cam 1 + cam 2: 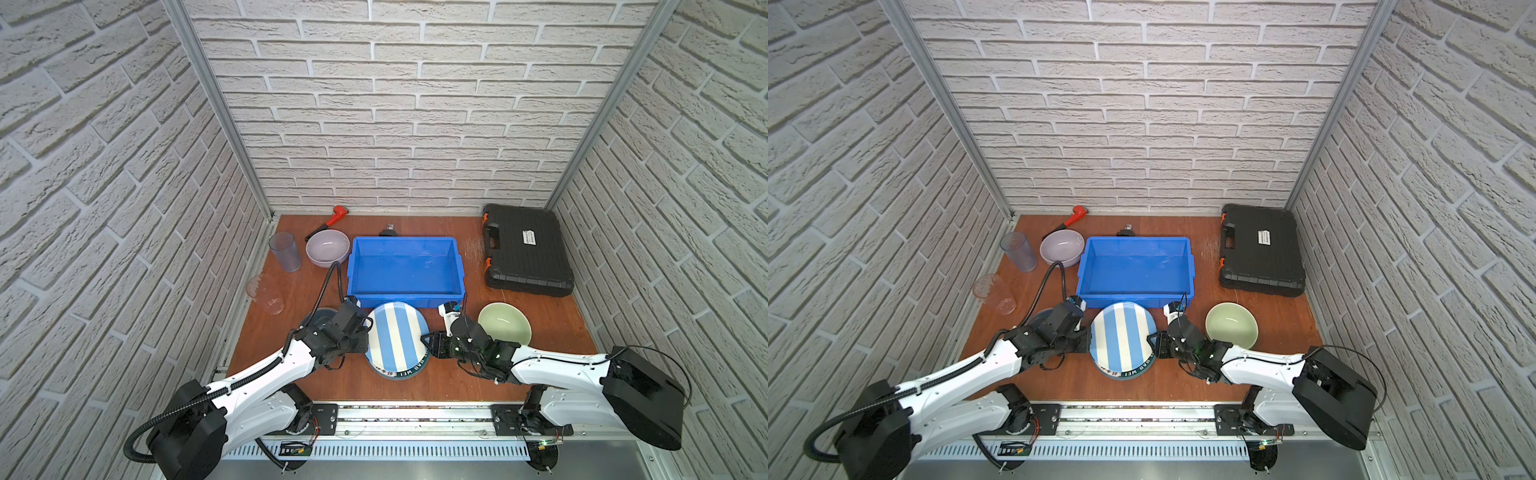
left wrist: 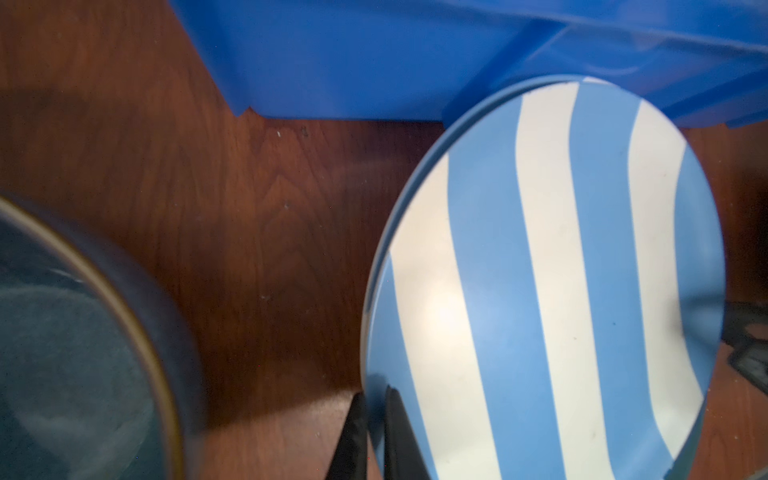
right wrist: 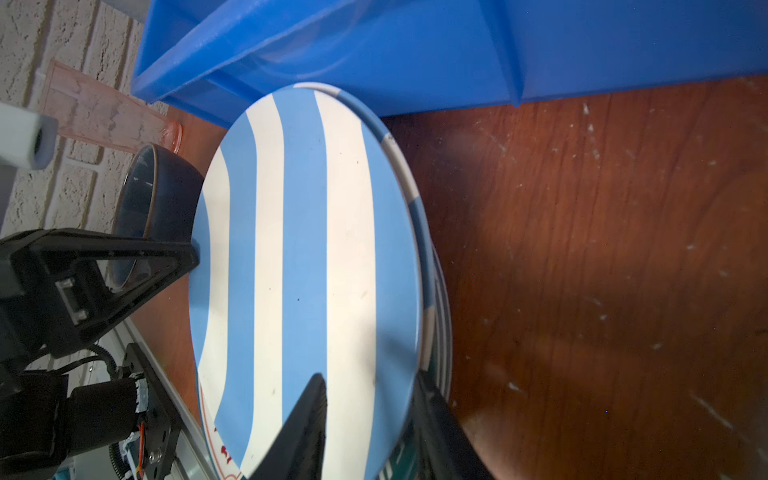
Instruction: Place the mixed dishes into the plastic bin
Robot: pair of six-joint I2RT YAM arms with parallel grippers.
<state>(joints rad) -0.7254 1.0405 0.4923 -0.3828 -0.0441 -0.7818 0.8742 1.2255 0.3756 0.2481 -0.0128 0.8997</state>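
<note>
Dark blue bowl (image 1: 318, 319): mostly under my left wrist in both top views. In the left wrist view it is blurred and cut off by the edge.

Teal-rimmed lettered plate (image 1: 409, 371): only a crescent shows beneath the blue-and-white striped plate (image 1: 397, 334), and its lettering is partly covered.

Lower in the stack: a red-marked sliver (image 3: 220, 440), unidentifiable.

My right gripper (image 3: 370, 380): fingers straddle the striped rim, blurred and cut off. Whether they press, I cannot tell.

Small dark object (image 1: 389, 230) behind the plastic bin (image 1: 405, 240): too small to name.

Black case (image 1: 525, 249): label unreadable.
</note>
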